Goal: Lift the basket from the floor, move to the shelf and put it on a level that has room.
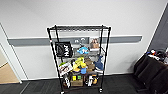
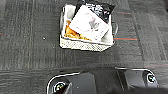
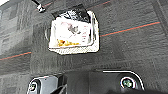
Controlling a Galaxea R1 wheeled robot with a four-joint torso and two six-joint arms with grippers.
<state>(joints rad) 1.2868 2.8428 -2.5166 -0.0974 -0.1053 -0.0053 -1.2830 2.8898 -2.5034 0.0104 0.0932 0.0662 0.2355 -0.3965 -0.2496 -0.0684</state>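
Wrist views were trained on the basket (image 2: pixel 86 43), seated on the floor (image 2: pixel 27 45) with a white packet (image 2: pixel 88 23), a dark bag (image 2: pixel 98 7) and something orange inside. Whether either gripper was released or clenched could not be told. Farther off, the shelf (image 1: pixel 78 57) was seen against a white wall (image 1: pixel 30 22), its top level (image 1: pixel 78 28) bare.

The floor (image 2: pixel 30 45) is dark carpet with thin orange lines. The basket (image 2: pixel 85 45) sits right on it, full of packets. The black shelf (image 1: pixel 78 57) stands on the same floor by the wall. Its top level (image 1: pixel 80 28) looks bare.
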